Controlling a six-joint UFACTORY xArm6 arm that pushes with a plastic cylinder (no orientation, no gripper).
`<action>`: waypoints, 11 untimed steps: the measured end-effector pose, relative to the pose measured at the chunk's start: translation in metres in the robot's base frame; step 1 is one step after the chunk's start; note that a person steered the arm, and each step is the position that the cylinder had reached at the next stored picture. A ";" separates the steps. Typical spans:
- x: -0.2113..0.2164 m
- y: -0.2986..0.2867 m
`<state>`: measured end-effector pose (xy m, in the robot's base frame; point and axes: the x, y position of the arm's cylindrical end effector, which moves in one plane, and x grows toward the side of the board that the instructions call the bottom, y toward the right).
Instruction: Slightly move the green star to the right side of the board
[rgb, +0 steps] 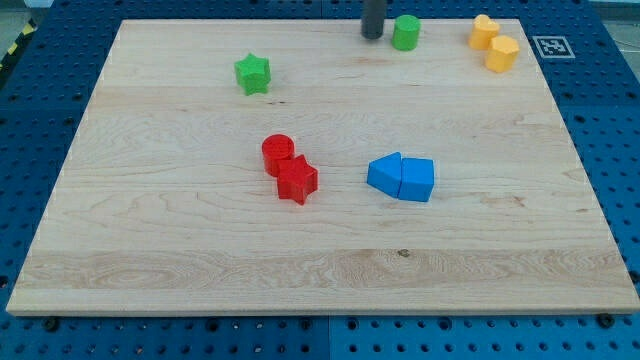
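Note:
The green star (253, 74) lies in the upper left part of the wooden board (150, 230). My tip (373, 35) is the end of a dark rod at the view's top centre. It stands well to the right of the star and just left of a green cylinder (405, 32), close to it; I cannot tell if they touch.
A red cylinder (278, 153) and a red star (296, 181) touch near the board's middle. Two blue blocks (402, 177) sit side by side right of them. Two yellow blocks (495, 44) lie at the top right corner. A marker tag (552, 46) is off the board's top right.

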<state>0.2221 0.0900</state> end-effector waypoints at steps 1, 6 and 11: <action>0.000 0.043; 0.010 -0.157; 0.094 -0.032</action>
